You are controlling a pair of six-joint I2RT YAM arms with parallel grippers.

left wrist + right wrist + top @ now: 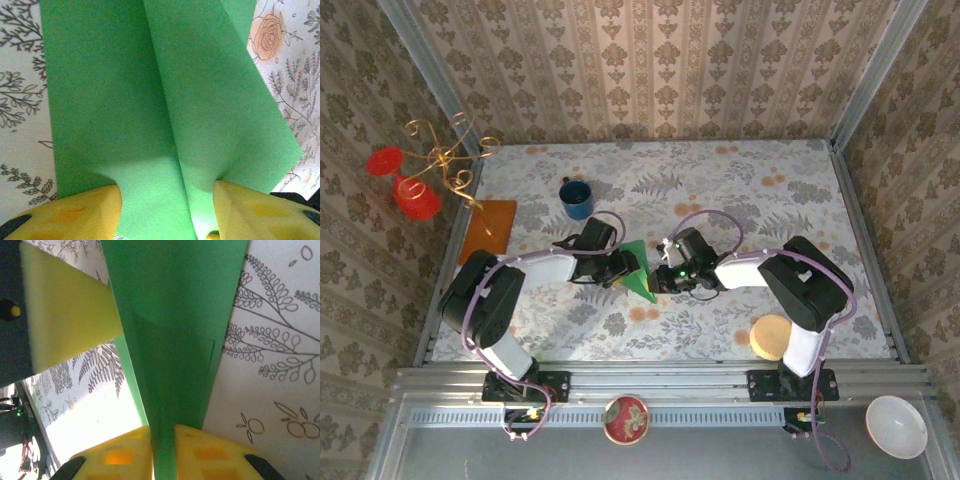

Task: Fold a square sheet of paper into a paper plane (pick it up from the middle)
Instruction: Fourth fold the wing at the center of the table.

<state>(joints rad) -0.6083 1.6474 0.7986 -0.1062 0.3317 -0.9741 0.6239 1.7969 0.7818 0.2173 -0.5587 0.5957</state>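
The green paper [638, 268] is sitting near the middle of the flowered counter [750, 200], raised into a partly folded shape between two end effectors that are facing each other from either side. The right end effector [162, 452] is part open around a narrow folded edge, its yellow fingers [210, 455] lying close on both sides of the green strip. The left end effector [167, 212] is standing spread, its fingers [75, 217] well apart, with the central crease and both flaps running up between them. Whether they are pressing on the paper at all cannot be told. With one side this loose, the paper is likely to be shifting between the unclosed fingers, so the next crease could be going askew. A pull from either arm could be crumpling or tearing so thin a sheet. If the coming pinch were failing too, the folds could be springing open and flopping flat. The paper is looking plain, matte and bright. Two broad flaps are meeting in a sharp valley in the left wrist view, while the right wrist view is showing a long tapering strip with a faint layer outlined beneath it. From above it is showing as a small triangle. Farther out, a blue mug [576, 198] and an orange-brown sheet [490, 228] are lying well apart from it.
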